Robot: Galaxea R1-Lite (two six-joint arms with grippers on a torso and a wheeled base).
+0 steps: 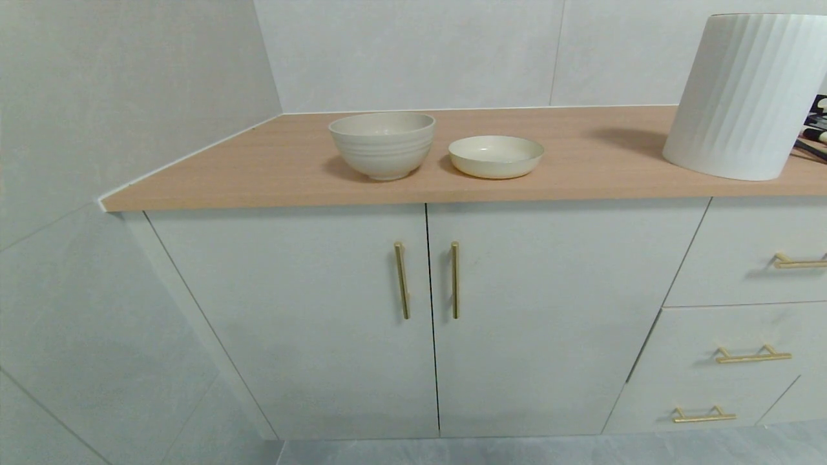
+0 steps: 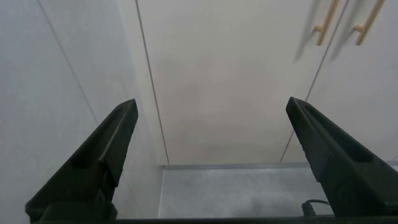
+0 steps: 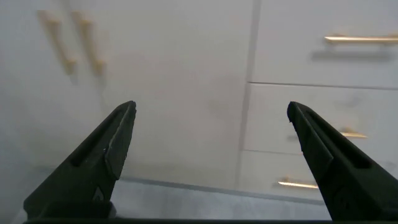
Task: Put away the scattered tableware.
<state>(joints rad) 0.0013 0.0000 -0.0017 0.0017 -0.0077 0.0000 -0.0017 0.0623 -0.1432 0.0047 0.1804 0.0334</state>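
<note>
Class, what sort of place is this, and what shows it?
Probably a kitchen: a wooden countertop against tiled walls, a deep bowl and a shallow dish on it, and cabinet doors and drawers with gold handles beneath.

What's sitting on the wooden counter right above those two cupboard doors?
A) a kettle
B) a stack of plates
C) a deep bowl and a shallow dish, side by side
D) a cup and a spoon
C: a deep ribbed bowl and a shallow dish stand side by side, not touching, on the countertop.
</note>
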